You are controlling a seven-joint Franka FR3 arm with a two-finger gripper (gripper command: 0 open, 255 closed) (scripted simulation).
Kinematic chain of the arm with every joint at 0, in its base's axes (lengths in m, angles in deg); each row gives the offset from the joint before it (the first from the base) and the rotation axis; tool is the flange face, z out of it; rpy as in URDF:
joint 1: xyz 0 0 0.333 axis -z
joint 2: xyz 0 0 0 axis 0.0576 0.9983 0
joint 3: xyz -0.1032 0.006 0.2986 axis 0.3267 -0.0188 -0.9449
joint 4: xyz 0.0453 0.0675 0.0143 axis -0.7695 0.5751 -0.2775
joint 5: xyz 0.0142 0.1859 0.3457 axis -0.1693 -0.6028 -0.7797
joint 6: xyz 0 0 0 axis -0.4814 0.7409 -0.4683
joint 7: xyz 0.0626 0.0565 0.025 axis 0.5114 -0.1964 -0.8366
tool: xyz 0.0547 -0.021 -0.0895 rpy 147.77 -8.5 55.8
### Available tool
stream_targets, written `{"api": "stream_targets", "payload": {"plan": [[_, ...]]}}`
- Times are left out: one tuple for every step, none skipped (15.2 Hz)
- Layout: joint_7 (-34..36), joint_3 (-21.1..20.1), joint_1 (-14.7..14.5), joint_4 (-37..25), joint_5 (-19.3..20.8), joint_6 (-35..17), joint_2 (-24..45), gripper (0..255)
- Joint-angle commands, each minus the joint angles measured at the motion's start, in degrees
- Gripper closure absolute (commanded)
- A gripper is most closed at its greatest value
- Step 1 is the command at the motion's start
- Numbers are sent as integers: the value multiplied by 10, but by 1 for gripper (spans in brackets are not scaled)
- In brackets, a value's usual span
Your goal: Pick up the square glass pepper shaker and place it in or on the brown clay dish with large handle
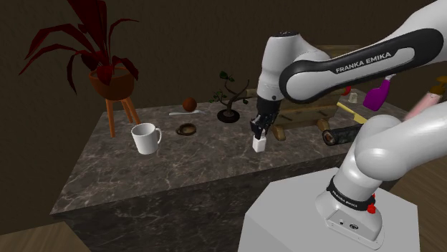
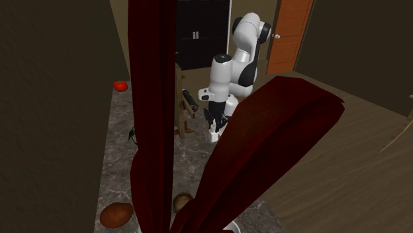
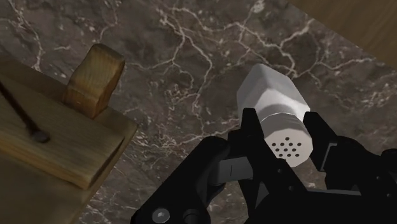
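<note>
Pepper shaker (image 3: 270,89) sits right between the 2 fingers of the claw (image 3: 284,127): white body, cap with the little holes pointing back at the wrist camera. Both fingers look pressed against the cap, so I'd call it grasped, not loose. In the shoulder view it's upright, long axis running straight up into the claw, on the robot's side of the bench (image 1: 179,161) and near a wooden rack thing (image 3: 63,153). Can't really tell if its bottom touches the marble or hangs just off it.

What matters for the next move, imo: the brown dish (image 1: 187,129) is well apart from the claw, off toward the shoulder view's left and a touch further back, with a white mug (image 1: 146,138) just past it. Nothing stands between shaker and dish, so it's a lift and a sideways carry that way. The dish looks small and shallow, so the shaker should come down centred and upright, or it could tip off the rim.
</note>
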Motion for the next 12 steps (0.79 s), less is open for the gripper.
{"api": "stream_targets", "payload": {"plan": [[0,2,0,-12,1,20,-8,255],[-1,4,0,-18,2,29,-11,255],[-1,5,0,-24,3,38,-15,255],[-2,6,1,-30,4,47,-17,255],[-2,8,1,-36,4,56,-20,255],[-3,9,1,-42,5,65,-23,255],[-3,10,1,-49,6,74,-25,255],[-3,11,2,-55,7,82,-27,255],[-4,12,2,-62,8,91,-29,255],[-4,14,2,-68,8,99,-31,255],[-5,15,3,-75,9,107,-32,255],[-5,16,3,-82,10,116,-34,255]]}}
